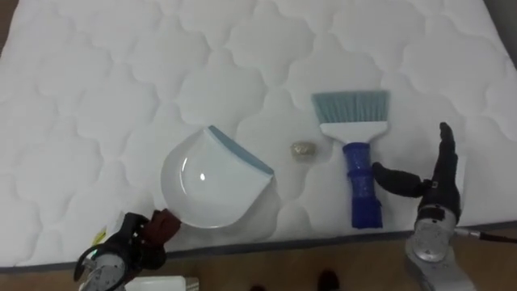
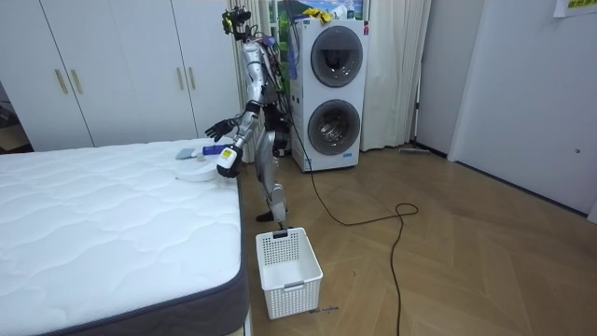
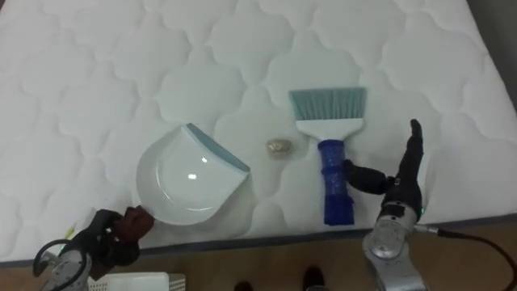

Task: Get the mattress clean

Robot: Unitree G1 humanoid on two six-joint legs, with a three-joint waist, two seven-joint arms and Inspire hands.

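A white dustpan (image 1: 212, 179) with a pale blue lip lies on the white quilted mattress (image 1: 121, 81), near its front edge. My left hand (image 1: 129, 238) is curled round the dustpan's dark red handle (image 1: 166, 224) at the lower left. A small beige crumb (image 1: 304, 150) lies just right of the pan's lip. Right of the crumb lies a brush (image 1: 361, 182) with a blue handle and pale blue bristles pointing away from me. My right hand (image 1: 442, 179) stands open beside the brush handle, fingers straight, with the thumb reaching toward it.
The mattress edge (image 1: 323, 240) runs along the bottom of the eye views, with wooden floor below it. In the room view I stand at the bed's right side. A white laundry basket (image 2: 287, 271) sits on the floor, and stacked washing machines (image 2: 334, 84) are behind me.
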